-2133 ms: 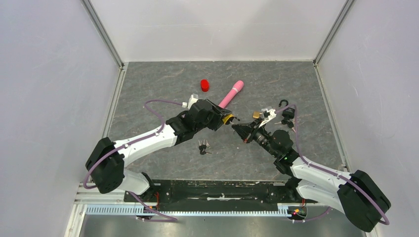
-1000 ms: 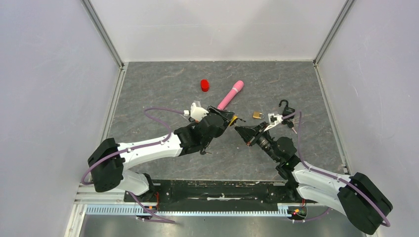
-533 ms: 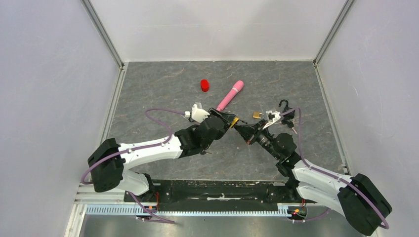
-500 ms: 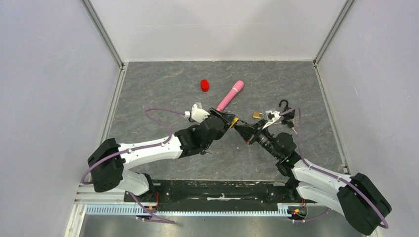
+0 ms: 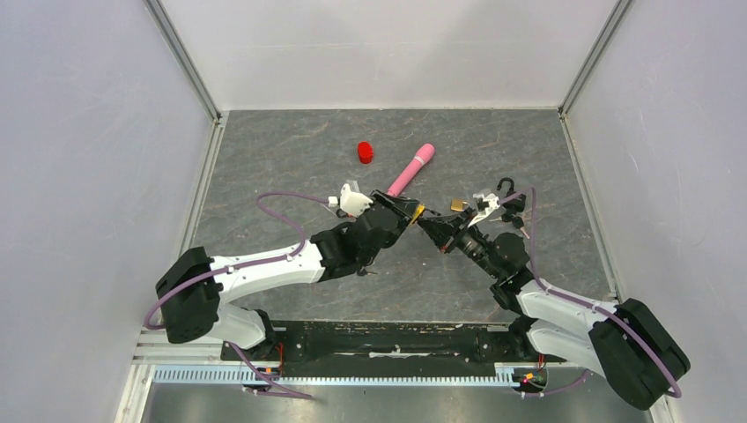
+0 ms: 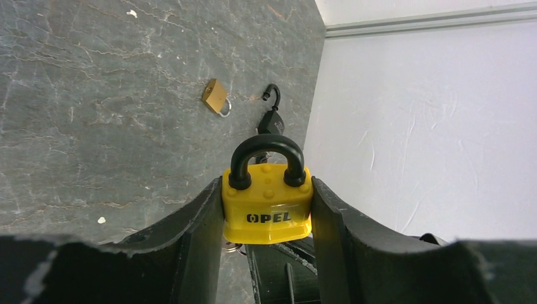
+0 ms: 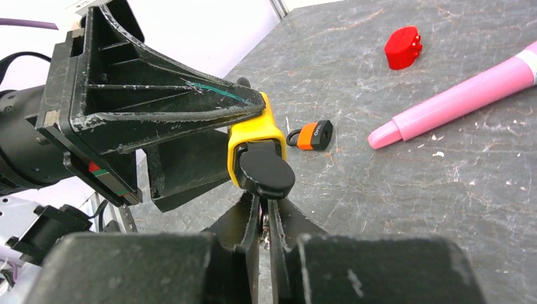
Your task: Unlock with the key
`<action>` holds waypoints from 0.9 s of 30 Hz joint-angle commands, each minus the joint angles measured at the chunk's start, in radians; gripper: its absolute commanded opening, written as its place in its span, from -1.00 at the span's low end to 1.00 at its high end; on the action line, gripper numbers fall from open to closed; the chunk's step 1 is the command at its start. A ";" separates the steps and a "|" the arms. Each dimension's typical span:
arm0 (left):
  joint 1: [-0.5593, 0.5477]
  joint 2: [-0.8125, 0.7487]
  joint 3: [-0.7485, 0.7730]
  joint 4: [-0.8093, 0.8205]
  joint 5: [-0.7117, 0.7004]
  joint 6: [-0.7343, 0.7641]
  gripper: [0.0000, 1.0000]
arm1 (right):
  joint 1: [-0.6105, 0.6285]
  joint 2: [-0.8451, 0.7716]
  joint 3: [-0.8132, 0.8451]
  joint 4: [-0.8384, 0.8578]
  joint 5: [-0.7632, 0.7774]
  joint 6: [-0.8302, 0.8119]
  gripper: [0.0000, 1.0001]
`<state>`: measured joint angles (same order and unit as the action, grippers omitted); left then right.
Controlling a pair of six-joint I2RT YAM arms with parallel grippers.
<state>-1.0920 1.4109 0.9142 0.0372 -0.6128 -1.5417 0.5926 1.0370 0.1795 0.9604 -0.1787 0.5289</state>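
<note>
Step in hand: seating the key (image 7: 266, 172) in the base of the yellow padlock (image 6: 267, 212) and turning it. The shackle sits down in both holes, so the lock looks not yet opened.
Doing it well: line the key's shaft up with the keyway before any twist. Push straight toward the left claw (image 6: 267, 185), then roll the right wrist about that same line rather than swinging the arm. The holding arm should brace against the twist so the body does not spin between its pads.
Left claw: part-way apart, grasping the yellow padlock by its two side faces. The shackle points away from the wrist and the body is lifted off the bench (image 6: 95, 95).
Right claw (image 7: 265, 206): clenched almost fully, pinching the key by the lower edge of its black head, which stands just beyond the fingertips.
Key and lock: the black head sits against the padlock's underside, directly ahead of the right claw. The blade is hidden, so how deep it has gone cannot be told.
Risk: so thin a pinch may slip on the head once the turn meets resistance.
Beyond the claws: a brass padlock (image 6: 215, 96) and a black padlock (image 6: 271, 117) lie ahead of the left claw, well apart from it. An orange padlock (image 7: 313, 135) lies past the right claw.
</note>
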 commanded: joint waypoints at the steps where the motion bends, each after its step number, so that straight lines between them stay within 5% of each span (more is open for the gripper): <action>1: -0.038 -0.065 0.002 0.032 0.156 0.026 -0.95 | -0.050 0.001 0.047 0.197 -0.053 -0.042 -0.77; 14: 0.083 -0.163 -0.024 -0.105 0.069 0.058 -0.95 | -0.066 -0.062 0.032 0.048 -0.260 -0.028 -0.01; 27: 0.085 -0.167 -0.026 -0.075 0.112 0.047 -0.95 | -0.060 0.014 0.054 -0.002 -0.239 -0.020 0.01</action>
<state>-1.0092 1.2873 0.8795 -0.1104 -0.5102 -1.5265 0.5301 1.0237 0.1951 0.9203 -0.4133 0.5045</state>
